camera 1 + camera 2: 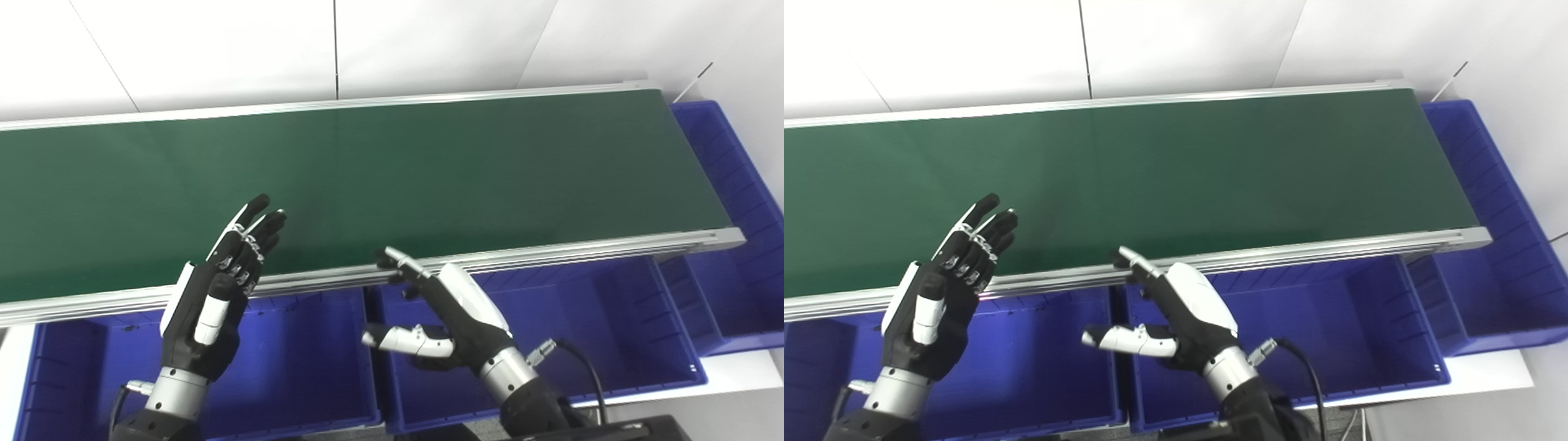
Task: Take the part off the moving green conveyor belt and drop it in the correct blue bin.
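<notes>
You have the green conveyor belt [380, 177] running across the picture from the left edge to the upper right, framed by a silver rail [551, 251] along its near edge and another along its far edge. You cannot see any part on the stretch of belt in view, so where the task's part is cannot be told from these views.

Your left hand [211, 306] is raised with its palm side turned inward, toward the right hand, fingers [254, 229] spread and extended over the belt's near edge, thumb alongside; it holds nothing. Your right hand [441, 312] also holds nothing: its fingers are apart and loosely curled, the foremost fingertip reaching up to the near rail, the thumb pointing left over the bins. Whether that fingertip touches the rail you cannot tell.

Below the belt's near edge sit 2 blue bins side by side: the left blue bin [306, 367] under your left hand and the middle blue bin [612, 331] under your right hand. A third, the end blue bin [735, 184], wraps around the belt's right end. A black cable [588, 367] loops from the right wrist
</notes>
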Controlling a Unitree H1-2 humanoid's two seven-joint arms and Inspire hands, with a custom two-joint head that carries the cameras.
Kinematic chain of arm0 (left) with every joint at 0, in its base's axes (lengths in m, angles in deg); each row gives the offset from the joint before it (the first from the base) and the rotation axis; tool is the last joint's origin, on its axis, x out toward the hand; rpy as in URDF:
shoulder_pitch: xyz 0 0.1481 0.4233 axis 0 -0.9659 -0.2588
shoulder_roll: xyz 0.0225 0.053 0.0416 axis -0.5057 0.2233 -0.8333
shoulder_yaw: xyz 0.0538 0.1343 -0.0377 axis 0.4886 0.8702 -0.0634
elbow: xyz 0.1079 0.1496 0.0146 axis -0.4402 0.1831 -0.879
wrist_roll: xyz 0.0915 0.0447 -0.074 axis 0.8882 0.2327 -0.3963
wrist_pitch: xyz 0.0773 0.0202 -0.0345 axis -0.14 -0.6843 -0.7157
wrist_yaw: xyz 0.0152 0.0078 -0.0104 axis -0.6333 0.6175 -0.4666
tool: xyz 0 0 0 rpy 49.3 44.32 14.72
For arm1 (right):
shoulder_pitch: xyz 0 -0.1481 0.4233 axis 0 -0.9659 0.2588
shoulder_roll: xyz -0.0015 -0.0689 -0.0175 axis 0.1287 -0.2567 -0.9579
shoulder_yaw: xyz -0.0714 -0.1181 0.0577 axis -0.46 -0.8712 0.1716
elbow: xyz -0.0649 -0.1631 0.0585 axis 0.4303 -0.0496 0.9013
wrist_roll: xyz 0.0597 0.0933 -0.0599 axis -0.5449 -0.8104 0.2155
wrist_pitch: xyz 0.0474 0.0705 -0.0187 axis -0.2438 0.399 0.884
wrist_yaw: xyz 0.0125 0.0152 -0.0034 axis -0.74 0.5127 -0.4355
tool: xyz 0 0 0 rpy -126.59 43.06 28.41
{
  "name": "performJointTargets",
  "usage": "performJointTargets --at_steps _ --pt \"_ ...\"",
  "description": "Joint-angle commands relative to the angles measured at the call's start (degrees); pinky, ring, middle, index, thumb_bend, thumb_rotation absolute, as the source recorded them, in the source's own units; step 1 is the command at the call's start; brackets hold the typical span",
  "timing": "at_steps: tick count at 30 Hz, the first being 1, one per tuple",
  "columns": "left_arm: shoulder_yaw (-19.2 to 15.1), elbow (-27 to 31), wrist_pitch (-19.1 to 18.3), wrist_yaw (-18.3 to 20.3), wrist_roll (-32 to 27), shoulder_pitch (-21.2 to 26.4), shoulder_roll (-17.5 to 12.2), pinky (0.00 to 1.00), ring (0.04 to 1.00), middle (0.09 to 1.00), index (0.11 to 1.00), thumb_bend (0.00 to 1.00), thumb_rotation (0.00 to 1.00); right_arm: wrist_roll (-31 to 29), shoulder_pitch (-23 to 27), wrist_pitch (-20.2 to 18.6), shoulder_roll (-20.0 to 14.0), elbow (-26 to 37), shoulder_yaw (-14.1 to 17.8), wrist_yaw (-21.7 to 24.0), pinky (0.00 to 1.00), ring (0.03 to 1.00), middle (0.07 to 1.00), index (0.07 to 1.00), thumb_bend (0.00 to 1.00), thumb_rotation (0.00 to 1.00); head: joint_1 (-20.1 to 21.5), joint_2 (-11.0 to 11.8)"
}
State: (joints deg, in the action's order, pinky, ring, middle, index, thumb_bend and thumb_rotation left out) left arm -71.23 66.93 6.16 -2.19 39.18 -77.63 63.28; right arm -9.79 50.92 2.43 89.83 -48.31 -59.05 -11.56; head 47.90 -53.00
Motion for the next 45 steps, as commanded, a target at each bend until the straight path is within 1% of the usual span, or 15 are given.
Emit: performJointTargets --at_steps 1,2,4,9,12,17,18,22,27,29,33,36,40,42,45 --pt "1.3 5.3 -0.7 3.3 -3.3 2.8 -1.2 0.95 0.934 0.88 0.92 0.78 0.8 -13.3 -8.7 7.5 9.3 1.2 -3.3 -15.4 0.75 0.819 0.858 0.915 0.93 0.9 -1.1 0.0" --pt "1.4 5.4 -1.0 3.6 -3.7 3.1 -1.5 0.97 0.937 0.878 0.922 0.78 0.79 -14.3 -9.5 8.4 9.2 0.4 -3.8 -17.4 0.77 0.833 0.873 0.945 0.91 0.95 -1.7 -0.1" --pt "1.4 5.0 -0.9 4.4 -4.0 3.7 -2.3 0.97 0.936 0.877 0.919 0.78 0.79 -16.0 -10.1 10.9 8.6 -1.9 -4.7 -21.1 0.79 0.846 0.89 0.976 0.89 0.98 -3.7 -0.1" --pt "-0.1 3.1 2.2 5.2 -2.5 3.4 -3.6 0.94 0.916 0.86 0.907 0.77 0.78 -16.7 -6.8 20.3 5.2 -10.3 -8.3 -29.4 0.79 0.845 0.906 0.976 0.91 0.96 -11.3 -0.1" --pt "-0.9 3.5 4.2 4.6 -0.2 1.5 -4.2 0.94 0.916 0.866 0.906 0.77 0.79 -15.3 -4.7 25.3 2.9 -14.2 -11.0 -32.2 0.8 0.851 0.912 0.979 0.94 0.95 -16.3 -0.4" --pt "-1.2 5.1 8.1 4.0 5.7 -3.2 -4.9 0.94 0.924 0.881 0.911 0.76 0.8 -15.9 -4.1 29.2 -0.8 -18.2 -14.6 -33.9 0.79 0.86 0.924 0.976 0.95 0.97 -25.9 -0.8" --pt "-1.5 5.3 9.0 3.7 6.5 -4.1 -4.8 0.96 0.926 0.883 0.909 0.77 0.79 -16.9 -3.9 29.4 -1.3 -18.7 -15.1 -33.7 0.79 0.856 0.919 0.972 0.96 0.97 -25.9 -0.8" --pt "-2.2 6.1 14.7 1.8 10.5 -7.9 -2.6 0.96 0.928 0.885 0.91 0.81 0.81 -20.6 -3.1 28.3 -4.2 -17.5 -17.6 -31.6 0.8 0.859 0.91 0.971 0.95 0.97 -31.4 -0.1" --pt "-1.7 9.4 15.8 -1.1 15.3 -11.3 0.4 0.96 0.941 0.888 0.908 0.82 0.81 -24.4 -1.8 26.6 -7.3 -17.0 -19.4 -28.9 0.8 0.865 0.911 0.961 0.94 0.97 -36.8 1.0" --pt "-2.0 10.0 17.3 -2.2 16.3 -13.0 1.4 0.96 0.933 0.886 0.901 0.83 0.8 -24.6 -0.1 26.9 -8.2 -18.1 -19.9 -27.6 0.79 0.865 0.914 0.964 0.93 0.98 -40.0 1.9" --pt "-2.0 8.6 20.5 -3.8 19.3 -15.2 2.9 0.93 0.914 0.879 0.887 0.85 0.79 -27.4 2.2 25.8 -9.6 -18.5 -20.2 -25.5 0.8 0.865 0.911 0.961 0.93 0.97 -43.0 3.4" --pt "-1.1 6.9 22.3 -4.8 22.3 -15.3 4.2 0.9 0.895 0.868 0.875 0.83 0.79 -28.3 3.0 25.3 -10.6 -18.1 -19.2 -25.3 0.8 0.866 0.916 0.967 0.93 0.98 -43.5 4.0" --pt "-0.1 5.0 21.9 -6.1 26.8 -14.1 6.3 0.86 0.871 0.855 0.854 0.86 0.82 -28.9 4.4 26.0 -11.2 -19.3 -17.2 -25.7 0.79 0.864 0.921 0.976 0.93 0.99 -42.3 5.0" --pt "0.2 4.1 21.4 -6.3 27.5 -13.0 6.9 0.85 0.872 0.853 0.844 0.87 0.83 -29.4 4.8 25.5 -11.1 -19.3 -16.5 -25.8 0.8 0.869 0.926 0.982 0.94 0.98 -40.8 5.4" --pt "0.2 1.8 21.6 -6.0 25.5 -11.4 6.5 0.86 0.882 0.853 0.84 0.87 0.82 -27.1 4.0 26.3 -9.9 -19.0 -16.0 -26.9 0.81 0.874 0.931 0.985 0.95 0.99 -37.5 4.6"
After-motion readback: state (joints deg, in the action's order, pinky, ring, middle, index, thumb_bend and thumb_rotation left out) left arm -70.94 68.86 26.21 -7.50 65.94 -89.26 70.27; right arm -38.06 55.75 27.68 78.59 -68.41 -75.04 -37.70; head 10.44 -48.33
